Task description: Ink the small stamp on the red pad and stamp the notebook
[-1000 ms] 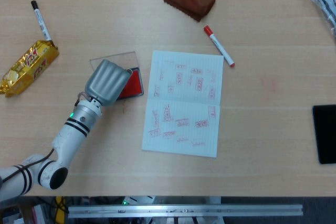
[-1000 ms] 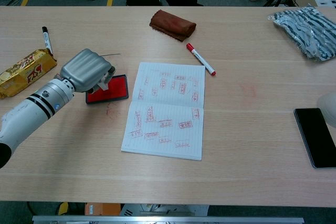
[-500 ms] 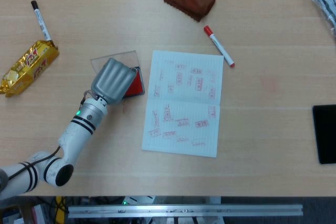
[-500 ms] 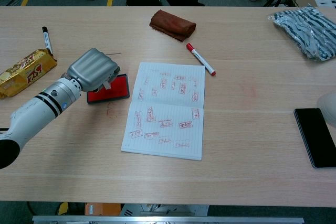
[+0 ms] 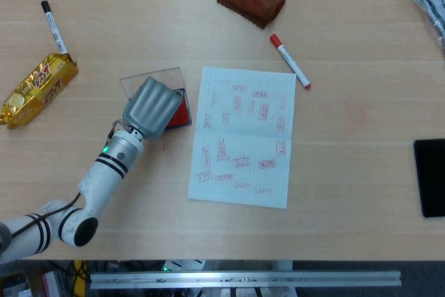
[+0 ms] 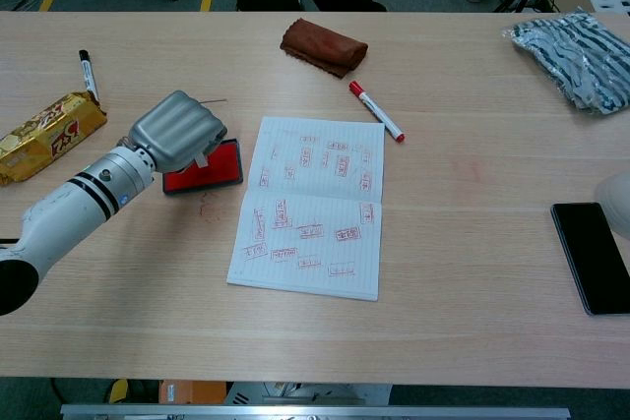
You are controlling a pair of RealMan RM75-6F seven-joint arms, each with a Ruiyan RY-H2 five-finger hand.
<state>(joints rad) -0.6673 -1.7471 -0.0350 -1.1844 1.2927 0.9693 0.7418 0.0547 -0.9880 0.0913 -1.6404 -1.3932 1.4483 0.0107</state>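
Curling over one red pad (image 6: 209,166), the left hand (image 6: 177,131) hides the small stamp; whether it grips anything I cannot tell. One notebook (image 6: 313,206) lies just right; two markers rest farther off.

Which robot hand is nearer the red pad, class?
Left. The left robot hand is over the red pad, covering part of it. The right robot hand barely shows at the far right edge of the chest view, well beyond the notebook.
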